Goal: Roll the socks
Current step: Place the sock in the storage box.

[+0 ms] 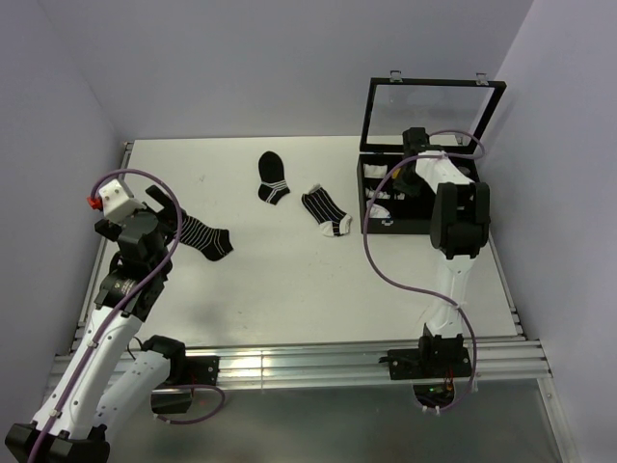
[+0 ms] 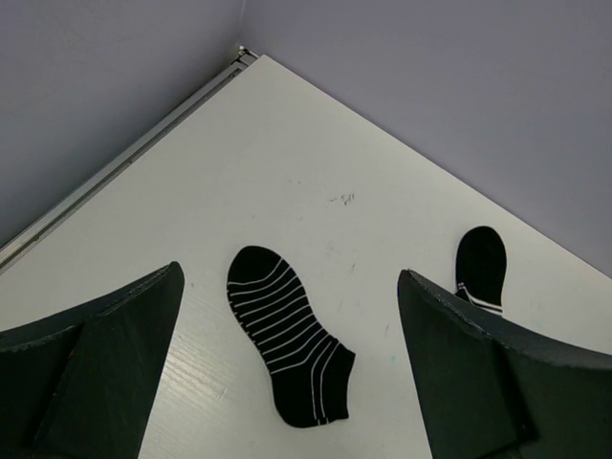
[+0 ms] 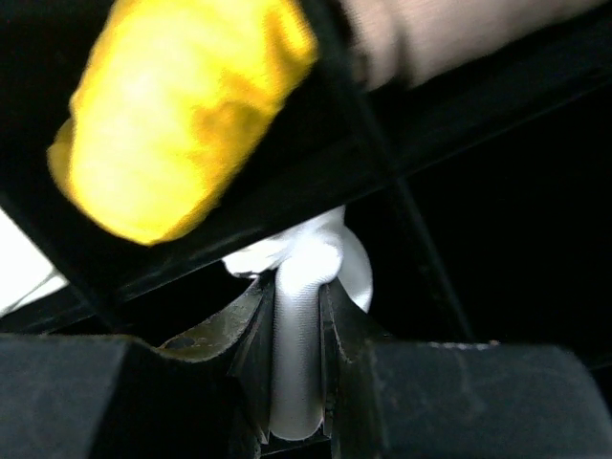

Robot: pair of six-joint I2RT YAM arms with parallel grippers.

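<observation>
White cloth (image 3: 316, 253) is pinched by right claw (image 3: 295, 316) reaching into box (image 1: 386, 228); left claw (image 2: 290, 277) hovers spread.

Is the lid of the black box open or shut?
Open. The clear lid stands up behind the black box, and the right gripper holds white cloth inside it.

Thin white stripes cover the black sock (image 2: 287, 349) (nearly end to end); the white-toed sock (image 1: 327, 211) is black-and-white striped.
</observation>
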